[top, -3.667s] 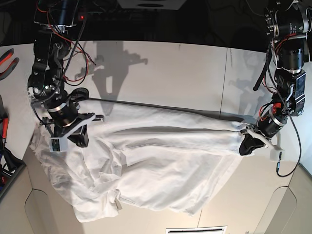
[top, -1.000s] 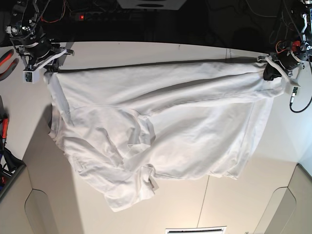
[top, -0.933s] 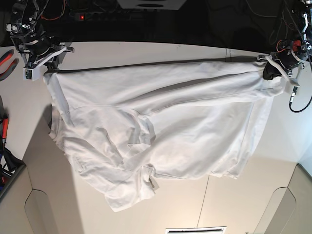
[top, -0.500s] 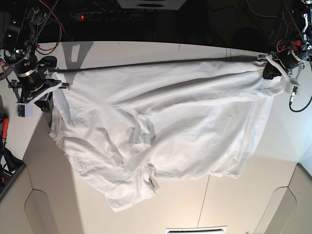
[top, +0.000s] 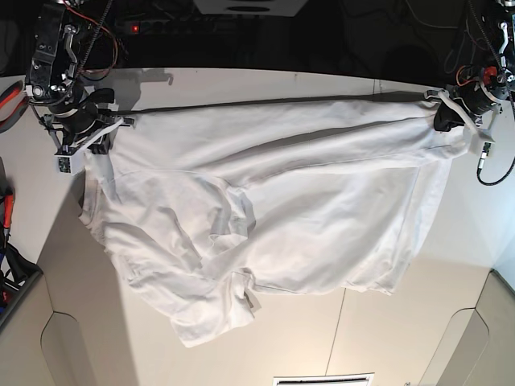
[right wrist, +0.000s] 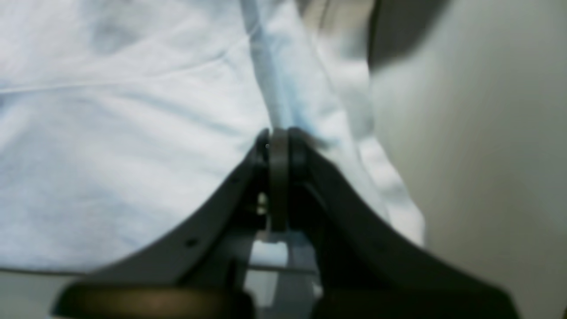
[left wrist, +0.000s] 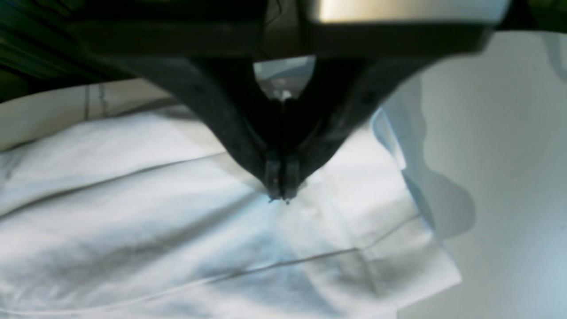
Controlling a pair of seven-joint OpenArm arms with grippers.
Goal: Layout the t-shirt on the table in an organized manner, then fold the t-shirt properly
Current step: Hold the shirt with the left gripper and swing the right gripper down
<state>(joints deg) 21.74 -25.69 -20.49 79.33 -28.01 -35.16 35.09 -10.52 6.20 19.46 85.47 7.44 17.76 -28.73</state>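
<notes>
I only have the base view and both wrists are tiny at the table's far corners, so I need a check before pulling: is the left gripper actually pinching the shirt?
Observer: Yes. In the left wrist view the left gripper has its jaws shut, with the t-shirt gathered at the tips.
Operator: And the right one?
Observer: The right gripper is shut too, with a fold of cloth running up from its tips.
Operator: Is there cloth outboard of the left grip?
Observer: Yes, a flat hemmed corner lies past the tips on the table.
</notes>
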